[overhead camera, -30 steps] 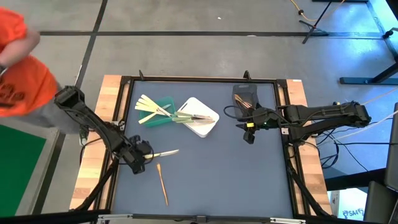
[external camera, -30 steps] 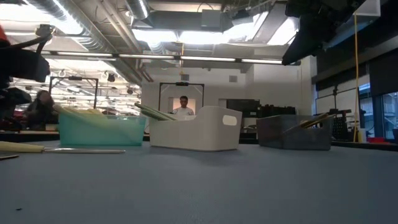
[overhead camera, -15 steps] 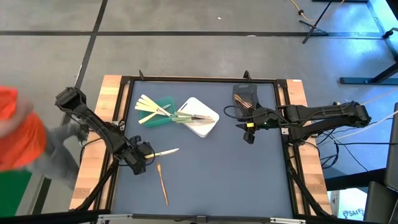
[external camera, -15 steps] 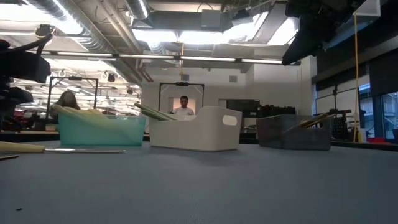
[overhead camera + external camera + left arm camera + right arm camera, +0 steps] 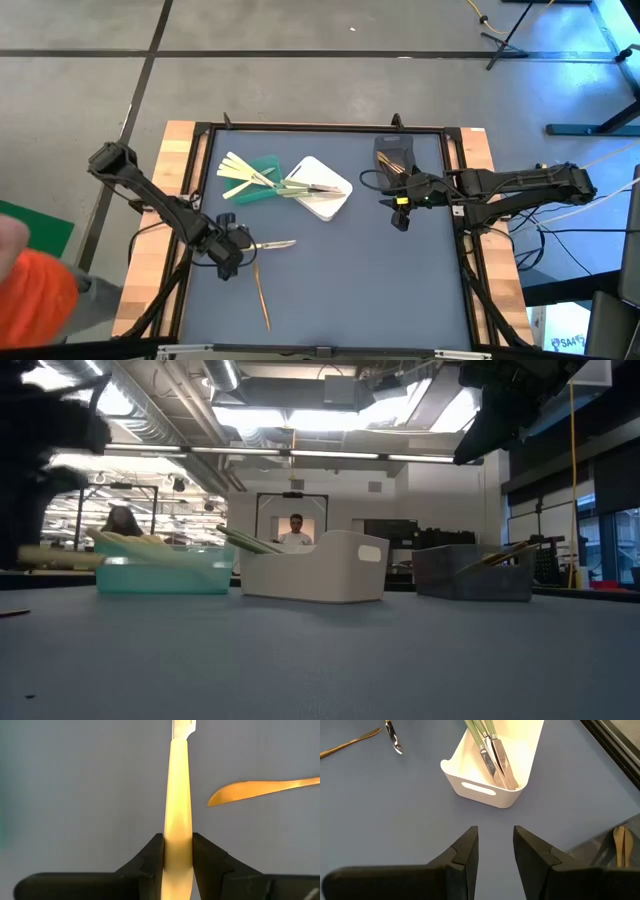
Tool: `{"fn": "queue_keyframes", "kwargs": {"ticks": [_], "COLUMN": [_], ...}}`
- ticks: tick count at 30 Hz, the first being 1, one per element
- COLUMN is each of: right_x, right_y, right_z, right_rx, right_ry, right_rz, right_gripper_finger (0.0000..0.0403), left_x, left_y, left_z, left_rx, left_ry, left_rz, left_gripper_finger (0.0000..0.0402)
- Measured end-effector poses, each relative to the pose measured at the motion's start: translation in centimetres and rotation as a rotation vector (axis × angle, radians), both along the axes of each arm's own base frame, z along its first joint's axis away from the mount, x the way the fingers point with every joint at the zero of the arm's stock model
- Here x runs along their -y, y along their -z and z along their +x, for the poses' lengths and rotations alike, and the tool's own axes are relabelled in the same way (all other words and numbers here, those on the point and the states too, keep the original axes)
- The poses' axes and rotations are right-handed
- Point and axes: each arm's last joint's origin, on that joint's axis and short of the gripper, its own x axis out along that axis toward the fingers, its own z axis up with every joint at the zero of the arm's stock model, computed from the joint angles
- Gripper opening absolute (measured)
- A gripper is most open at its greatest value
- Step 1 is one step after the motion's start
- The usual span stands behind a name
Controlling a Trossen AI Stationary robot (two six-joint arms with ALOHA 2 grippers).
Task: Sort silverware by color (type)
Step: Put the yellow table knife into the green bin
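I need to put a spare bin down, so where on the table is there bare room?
The blue mat is bare between the orange-brown utensil and the right gripper. It is crowded around the green bin, the white bin and the left gripper holding a pale yellow utensil.

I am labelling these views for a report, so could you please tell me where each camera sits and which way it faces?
High: overhead, straight down on the table; both arms show.
Low: table-top height, level across toward the white bin.
Left wrist: on the left arm; the left gripper clamps a pale yellow utensil.
Right wrist: on the right arm; the open right gripper faces the white bin.
High and right wrist share that bin.
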Motion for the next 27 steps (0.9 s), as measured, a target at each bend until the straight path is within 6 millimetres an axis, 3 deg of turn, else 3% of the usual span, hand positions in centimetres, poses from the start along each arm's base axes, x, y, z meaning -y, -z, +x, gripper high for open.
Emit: {"fn": "queue_keyframes", "kwargs": {"ticks": [7, 15, 21, 27], "right_x": [0.0, 0.0, 0.0, 0.0], "right_y": [0.0, 0.0, 0.0, 0.0], "right_z": [0.0, 0.0, 0.0, 0.0], "right_rx": [0.0, 0.0, 0.0, 0.0], "right_ry": [0.0, -0.001, -0.002, -0.002], "right_rz": [0.0, 0.001, 0.002, 0.002], "right_gripper_finger": [0.0111, 0.0111, 0.0111, 0.0111], "left_x": [-1.0, -3.8, -6.4, -8.9], "left_y": [-5.1, -9.8, -10.9, -11.0], "left_z": [1.6, 2.5, 2.6, 2.1], "left_rx": [0.001, -0.039, -0.142, -0.283], "left_ry": [0.115, 0.158, 0.147, 0.079], "left_rz": [0.223, 0.534, 0.706, 0.759], "left_gripper_finger": [0.0073, 0.0074, 0.0074, 0.0075]}}
